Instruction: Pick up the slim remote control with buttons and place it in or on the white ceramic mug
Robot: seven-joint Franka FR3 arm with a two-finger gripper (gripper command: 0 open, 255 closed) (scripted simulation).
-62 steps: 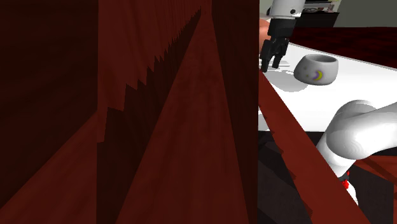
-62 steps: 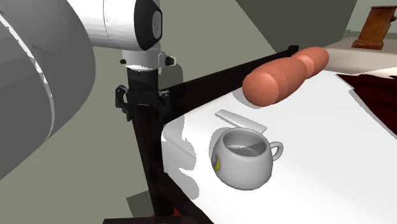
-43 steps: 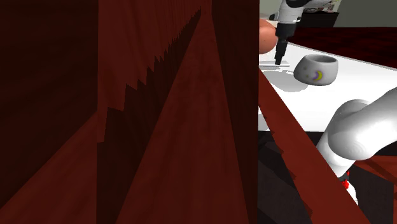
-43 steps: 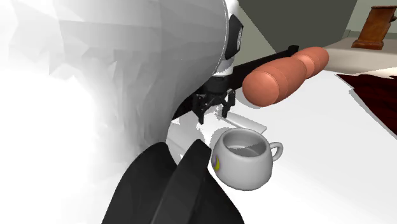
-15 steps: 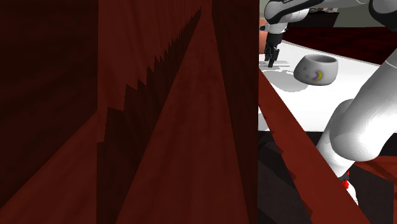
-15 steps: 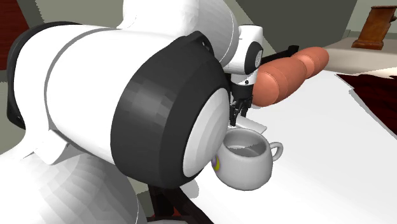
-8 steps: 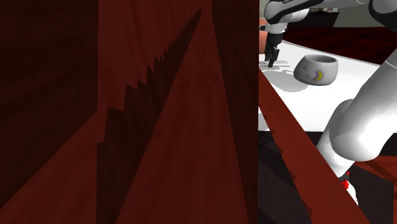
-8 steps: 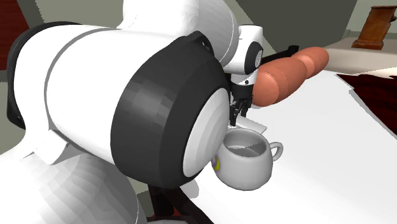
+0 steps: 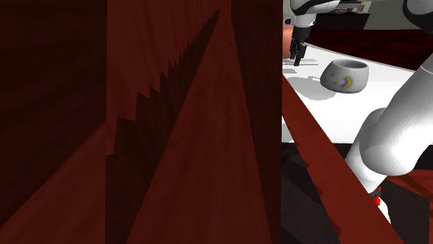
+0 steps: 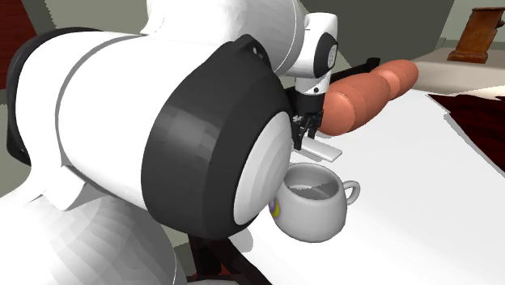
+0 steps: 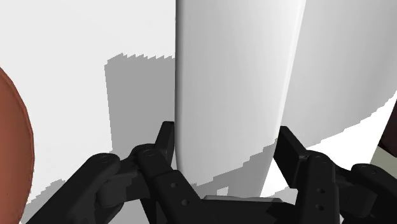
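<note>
My black gripper (image 11: 226,130) is shut on the slim remote (image 11: 235,83), drawn plain white with no buttons showing; its fingers (image 11: 162,146) clasp the two long sides. In the second exterior view the gripper (image 10: 303,133) holds the remote (image 10: 325,151) flat, a little above the white surface and just behind the white mug (image 10: 311,202). The mug stands upright with a yellow mark on its side and its handle toward that view's right. In the shoulder view the gripper (image 9: 298,54) hangs to the left of the mug (image 9: 345,74).
A brown-orange bolster (image 10: 364,93) lies just beyond the gripper. A dark red wooden panel (image 9: 139,125) blocks the shoulder view's left. The arm's big elbow joint (image 10: 162,138) covers the second exterior view's left. The white surface (image 10: 421,178) stretches right of the mug.
The gripper has risen a little since half a second ago, and the remote has come up off the white surface with it. The mug has stayed put.
</note>
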